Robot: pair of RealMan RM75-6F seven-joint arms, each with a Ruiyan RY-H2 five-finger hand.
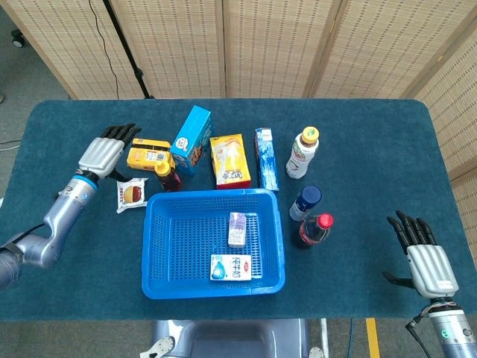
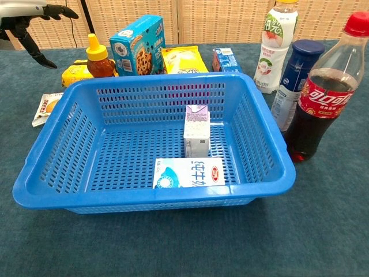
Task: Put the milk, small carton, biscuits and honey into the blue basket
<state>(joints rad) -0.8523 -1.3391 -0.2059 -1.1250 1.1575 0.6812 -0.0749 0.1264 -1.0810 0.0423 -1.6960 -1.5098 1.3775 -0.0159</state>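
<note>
The blue basket (image 1: pixel 153 246) (image 2: pixel 75 115) stands at the front middle of the table. In it the milk carton (image 1: pixel 230 266) (image 2: pixel 189 173) lies flat and the small purple carton (image 1: pixel 237 228) (image 2: pixel 196 131) lies flat too. The blue biscuit box (image 1: pixel 191 139) (image 2: pixel 137 45) and the honey bottle (image 1: pixel 167 175) (image 2: pixel 99 57) stand on the cloth just behind the basket's far left corner. My left hand (image 1: pixel 104 153) (image 2: pixel 26 14) hovers left of them, empty, fingers spread. My right hand (image 1: pixel 425 261) is far off at the front right, empty with fingers apart.
A yellow pack (image 1: pixel 147 154) and a small snack packet (image 1: pixel 132 194) lie close to my left hand. A yellow bag (image 1: pixel 229 159), a narrow blue box (image 1: pixel 266 157), a white-green bottle (image 1: pixel 302 151), a dark blue bottle (image 1: pixel 305 203) and a cola bottle (image 1: pixel 312 230) stand behind and right of the basket.
</note>
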